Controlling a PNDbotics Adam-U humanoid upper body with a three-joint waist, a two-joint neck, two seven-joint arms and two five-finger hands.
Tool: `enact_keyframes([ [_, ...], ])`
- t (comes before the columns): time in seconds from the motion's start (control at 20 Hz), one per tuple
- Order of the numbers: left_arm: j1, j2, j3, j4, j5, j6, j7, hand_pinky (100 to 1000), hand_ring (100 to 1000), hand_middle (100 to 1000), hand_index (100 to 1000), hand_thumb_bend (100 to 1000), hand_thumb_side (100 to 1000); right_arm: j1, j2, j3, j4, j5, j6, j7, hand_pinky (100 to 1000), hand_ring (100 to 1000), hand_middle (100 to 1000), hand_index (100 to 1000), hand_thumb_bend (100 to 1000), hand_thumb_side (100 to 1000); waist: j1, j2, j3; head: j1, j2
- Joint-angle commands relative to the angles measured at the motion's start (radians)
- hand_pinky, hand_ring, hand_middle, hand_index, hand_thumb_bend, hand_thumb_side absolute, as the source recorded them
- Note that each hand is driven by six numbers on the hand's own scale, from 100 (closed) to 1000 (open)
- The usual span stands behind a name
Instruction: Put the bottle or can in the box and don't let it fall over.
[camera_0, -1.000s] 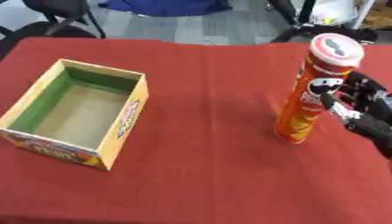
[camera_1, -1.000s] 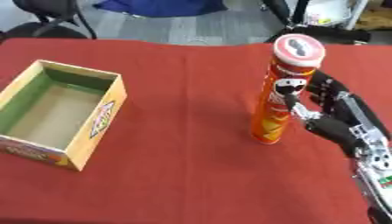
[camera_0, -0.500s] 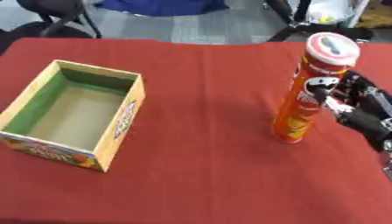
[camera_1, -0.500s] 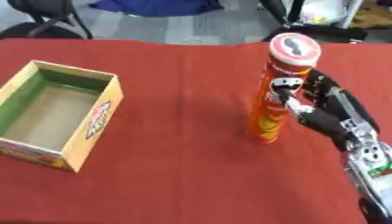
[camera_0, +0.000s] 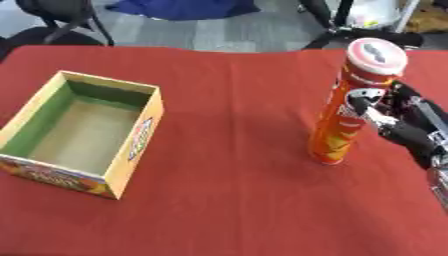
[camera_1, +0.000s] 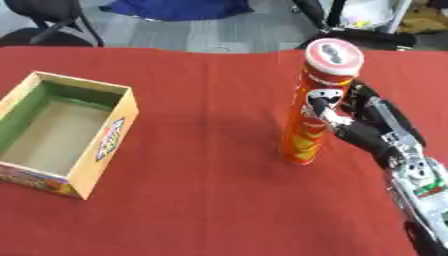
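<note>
One can (camera_0: 352, 105) stands right of centre, right hand (camera_1: 372, 127) open beside it; one open box (camera_0: 81, 130) at left edge, bare red cloth (camera_0: 227, 170) between.

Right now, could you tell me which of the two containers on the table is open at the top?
The cardboard box on the left is open; the tall orange can by the right hand has its lid on.
</note>
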Motion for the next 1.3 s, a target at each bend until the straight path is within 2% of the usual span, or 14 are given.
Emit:
enact_keyframes([
  [0.05,-0.012,0.017,0.000,-0.015,0.003,-0.001,-0.004,706,826,687,693,909,832,-0.019,-0.031,-0.001,0.001,-0.006,0.003,0.003,1000,969,878,952,296,343,0.000,-0.006,0.002,-0.002,-0.016],
  [0.65,-0.013,0.014,0.000,-0.016,0.004,-0.001,-0.004,707,826,687,693,907,831,-0.041,-0.029,0.009,0.021,0.007,0.004,0.037,1000,975,858,942,296,351,-0.001,-0.001,0.007,0.002,-0.019],
  [0.95,-0.012,0.014,0.001,-0.016,0.005,-0.002,-0.004,708,826,687,693,906,831,-0.037,-0.029,0.003,0.018,0.056,0.020,0.046,1000,982,870,949,355,250,-0.002,-0.001,0.006,0.004,-0.018],
  [1.3,-0.011,0.014,0.001,-0.015,0.005,-0.002,-0.005,708,825,688,693,906,831,-0.027,-0.027,-0.001,0.008,0.062,0.033,0.069,1000,986,878,962,343,275,-0.001,-0.002,0.003,0.004,-0.019],
])
